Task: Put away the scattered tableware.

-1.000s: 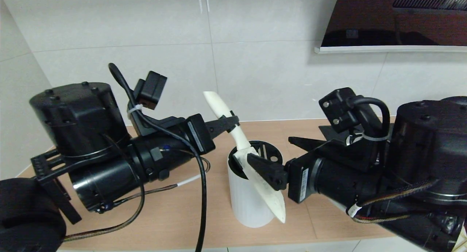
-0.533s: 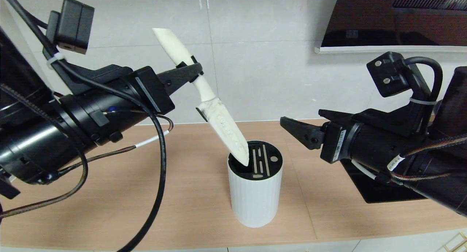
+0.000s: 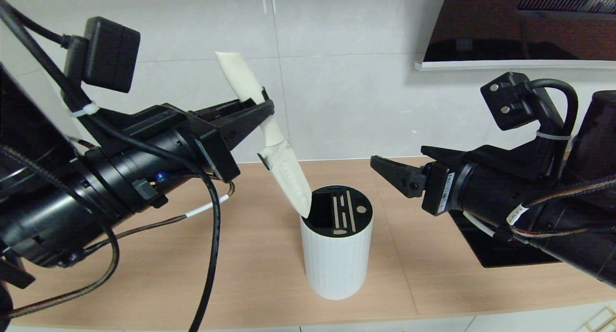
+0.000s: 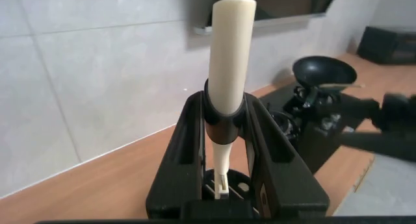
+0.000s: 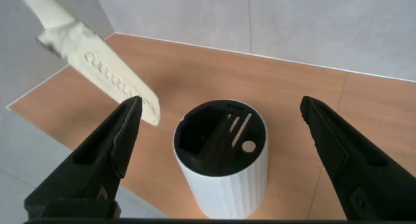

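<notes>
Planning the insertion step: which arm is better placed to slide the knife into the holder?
Left. The left pincer is shut on the knife by its handle, with the blade tip pointing down near the rim of the holder. The right pincer is open and empty, off to the holder's right.

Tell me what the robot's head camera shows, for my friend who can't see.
The left pincer holds a white knife by its handle, tilted, blade tip close to the rim of a white slotted holder on a wooden counter. The right pincer hangs open beside the holder.
</notes>
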Controlling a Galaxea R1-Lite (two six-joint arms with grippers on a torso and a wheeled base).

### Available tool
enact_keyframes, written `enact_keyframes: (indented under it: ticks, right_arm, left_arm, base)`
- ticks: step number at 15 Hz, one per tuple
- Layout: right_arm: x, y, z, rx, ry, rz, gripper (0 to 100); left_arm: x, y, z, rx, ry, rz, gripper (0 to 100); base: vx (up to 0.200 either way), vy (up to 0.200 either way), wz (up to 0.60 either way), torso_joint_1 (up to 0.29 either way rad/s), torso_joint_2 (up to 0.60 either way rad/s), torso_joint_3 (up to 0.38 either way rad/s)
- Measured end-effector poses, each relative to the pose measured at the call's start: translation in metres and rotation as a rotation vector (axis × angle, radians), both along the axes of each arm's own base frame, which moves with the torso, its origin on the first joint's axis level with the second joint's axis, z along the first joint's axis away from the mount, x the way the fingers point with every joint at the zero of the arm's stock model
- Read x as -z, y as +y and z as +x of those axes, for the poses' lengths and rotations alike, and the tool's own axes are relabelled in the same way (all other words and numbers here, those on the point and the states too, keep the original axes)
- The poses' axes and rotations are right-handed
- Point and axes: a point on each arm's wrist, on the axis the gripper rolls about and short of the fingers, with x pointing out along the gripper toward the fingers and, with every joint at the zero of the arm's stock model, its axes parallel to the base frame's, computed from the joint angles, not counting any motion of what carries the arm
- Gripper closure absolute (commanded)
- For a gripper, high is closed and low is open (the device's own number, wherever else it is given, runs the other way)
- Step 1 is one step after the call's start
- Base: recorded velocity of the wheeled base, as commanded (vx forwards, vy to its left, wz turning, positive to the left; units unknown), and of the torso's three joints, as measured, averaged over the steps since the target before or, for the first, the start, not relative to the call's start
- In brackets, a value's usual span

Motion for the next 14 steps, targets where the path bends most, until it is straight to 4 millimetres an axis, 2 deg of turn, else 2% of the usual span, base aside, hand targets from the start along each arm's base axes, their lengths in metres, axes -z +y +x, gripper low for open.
enact_keyframes:
  ticks: [7, 14]
  right_arm:
    - [0.005, 0.003, 0.003, 0.005, 0.011, -0.012, 0]
    - [0.005, 0.003, 0.003, 0.007, 0.013, -0.014, 0]
  left_arm:
    - [0.025, -0.022, 0.020, 0.023, -0.053, -0.024, 100]
    - [0.051, -0.032, 0.033, 0.024, 0.021, 0.027, 100]
  base:
    - [0.000, 0.000, 0.00, 0.000, 0.00, 0.000]
    - [0.000, 0.000, 0.00, 0.000, 0.00, 0.000]
